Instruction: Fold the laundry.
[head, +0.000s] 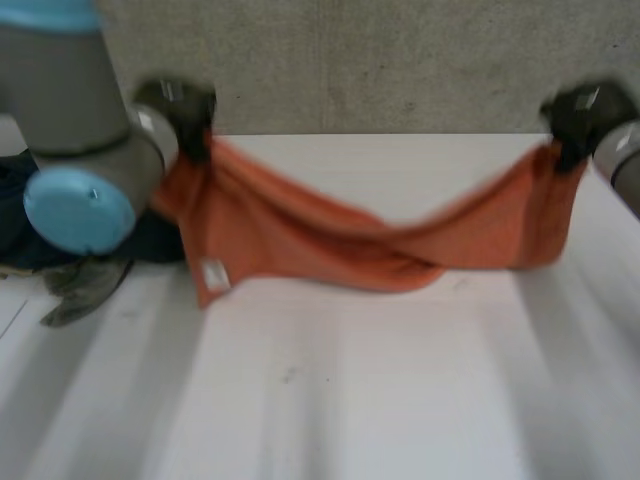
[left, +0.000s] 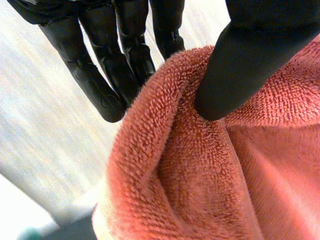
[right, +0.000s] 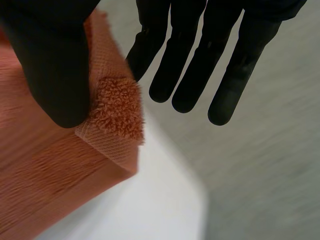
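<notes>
Item: orange towel (head: 350, 235) | place: hung above counter (head: 350, 400), middle sagging | left hand (head: 180, 105): thumb and fingers (left: 100, 85) pinch one corner | right hand (head: 578, 115): likewise, other corner | progress: apparently no fold made yet.

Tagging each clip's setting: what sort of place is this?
Probably a robotics lab, not a home: a white table, a concrete wall behind it, and the left hand and right hand holding an orange towel between them.
</notes>
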